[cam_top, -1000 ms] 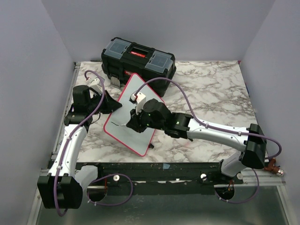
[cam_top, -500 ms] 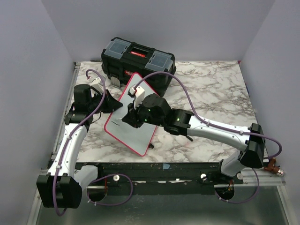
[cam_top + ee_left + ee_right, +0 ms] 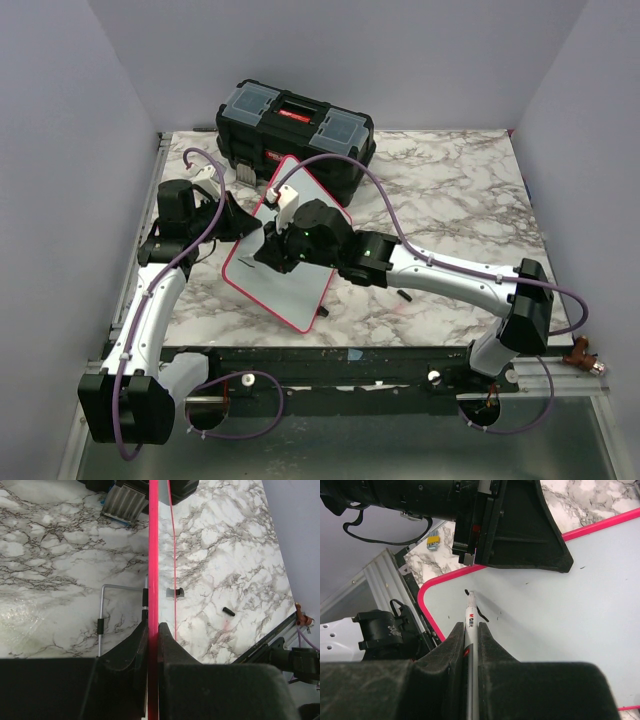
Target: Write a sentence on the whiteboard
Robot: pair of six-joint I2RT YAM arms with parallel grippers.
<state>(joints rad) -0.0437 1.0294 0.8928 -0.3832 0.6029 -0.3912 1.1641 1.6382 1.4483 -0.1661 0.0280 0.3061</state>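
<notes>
The whiteboard (image 3: 296, 293), white with a pink rim, is held tilted over the table's left half. My left gripper (image 3: 243, 226) is shut on its left edge, and the rim (image 3: 153, 555) runs edge-on between the jaws (image 3: 153, 626). My right gripper (image 3: 268, 254) is shut on a thin marker (image 3: 470, 614), whose tip touches the board's face (image 3: 560, 595) near a rounded corner, close to the left gripper (image 3: 520, 535). Of the sentence, only a short black stroke (image 3: 481, 614) and a few specks show by the tip.
A black toolbox (image 3: 295, 125) stands at the back, just behind the board. A small black cap (image 3: 228, 611) and a small grey clip (image 3: 174, 592) lie on the marble table (image 3: 450, 190). A thin wire stand (image 3: 102, 610) lies under the board's left side.
My right gripper has carried the marker left and up across the board, toward the left gripper. The left gripper and the board have barely moved.
</notes>
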